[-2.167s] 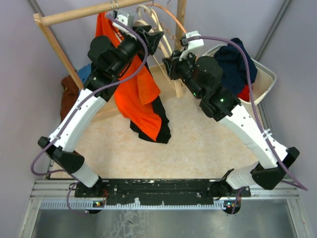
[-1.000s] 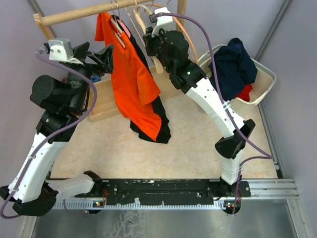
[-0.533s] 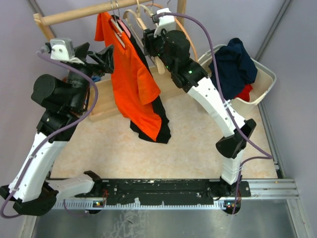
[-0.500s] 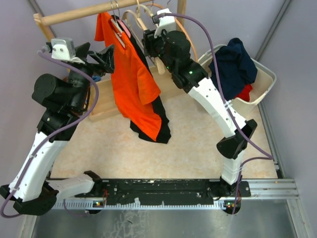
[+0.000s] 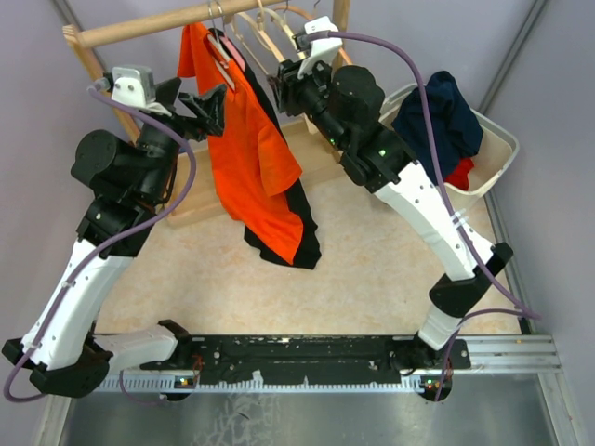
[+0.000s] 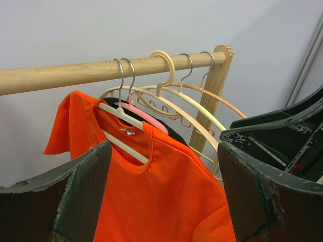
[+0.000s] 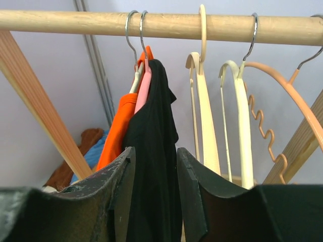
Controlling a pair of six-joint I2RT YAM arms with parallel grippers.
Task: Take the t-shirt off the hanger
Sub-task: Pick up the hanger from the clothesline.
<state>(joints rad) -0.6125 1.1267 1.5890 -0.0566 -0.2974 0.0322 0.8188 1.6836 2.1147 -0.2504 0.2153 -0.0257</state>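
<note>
The orange t-shirt (image 6: 166, 201) hangs on a cream hanger (image 6: 126, 147) near the middle of the wooden rail (image 6: 60, 74). Its neck is up at the hook and its long axis runs straight down, with the hem toward the floor (image 5: 279, 243). Its cloth is smooth and matte, and the round neckline faces the left gripper (image 6: 164, 148). That gripper is spread wide, with the shirt framed between its ribbed black fingers, and it holds and touches nothing.

Just behind the orange shirt, a black t-shirt (image 7: 154, 111) hangs on a pink hanger (image 7: 145, 80) with a thin metal hook. The right gripper (image 7: 155, 151) sits level with it, fingers parted by a narrow gap with the black cloth in line. Whether they pinch it I cannot tell.

Further along the rail are empty hangers (image 7: 204, 116), curved cream and peach plastic. Off to the right, a pale bin (image 5: 497, 153) holds dark blue clothing.
</note>
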